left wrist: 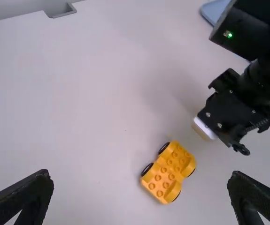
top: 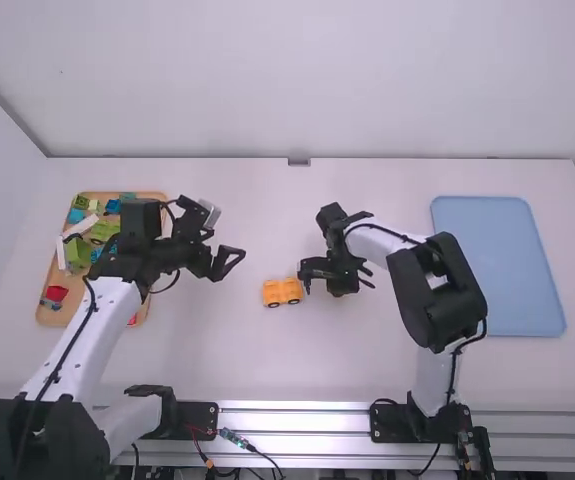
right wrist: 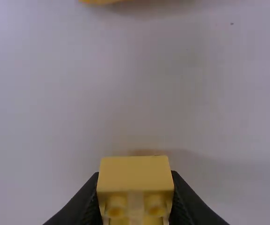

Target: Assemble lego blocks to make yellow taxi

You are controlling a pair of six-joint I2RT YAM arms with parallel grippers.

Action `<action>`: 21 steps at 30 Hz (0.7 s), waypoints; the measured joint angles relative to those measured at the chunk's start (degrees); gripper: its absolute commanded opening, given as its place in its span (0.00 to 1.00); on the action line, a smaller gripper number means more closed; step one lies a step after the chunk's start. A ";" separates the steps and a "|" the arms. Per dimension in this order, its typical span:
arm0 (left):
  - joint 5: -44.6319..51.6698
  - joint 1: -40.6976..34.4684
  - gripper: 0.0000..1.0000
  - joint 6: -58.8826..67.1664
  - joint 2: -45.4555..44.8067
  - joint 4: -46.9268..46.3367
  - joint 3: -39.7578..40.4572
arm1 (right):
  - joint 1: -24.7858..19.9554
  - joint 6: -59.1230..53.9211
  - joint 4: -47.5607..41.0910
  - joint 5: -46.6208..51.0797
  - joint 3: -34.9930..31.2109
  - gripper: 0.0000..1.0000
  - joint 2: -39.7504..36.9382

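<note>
My right tool (top: 339, 285) is clamped on a yellow, studded plastic block (right wrist: 135, 174), while my left tool (top: 227, 236) has its fingers wide apart with nothing between them. Between the two, on the white surface (top: 237, 350), sits an orange-yellow studded car base with black wheels (top: 282, 291), near the block but apart from it. A plain light-blue tray (top: 497, 270) lies on my right.

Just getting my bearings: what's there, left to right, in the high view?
Tan tray of coloured blocks, left pincer, yellow toy car base, right pincer holding a yellow block, blue tray.
</note>
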 measured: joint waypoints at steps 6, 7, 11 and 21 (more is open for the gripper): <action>-0.48 -0.11 0.99 0.72 -0.02 -0.28 -0.02 | -0.44 3.56 2.10 0.35 1.64 0.38 1.14; -0.57 -0.11 0.99 0.85 0.00 -0.28 -0.02 | -0.44 4.07 2.27 0.50 1.64 0.58 1.14; -0.63 -0.28 0.99 0.81 0.00 -0.28 -0.02 | -0.44 4.63 1.77 0.59 1.64 0.96 1.29; -3.26 -0.37 0.99 -0.79 -0.02 0.87 -0.02 | -0.44 6.05 1.84 1.27 1.64 0.99 1.25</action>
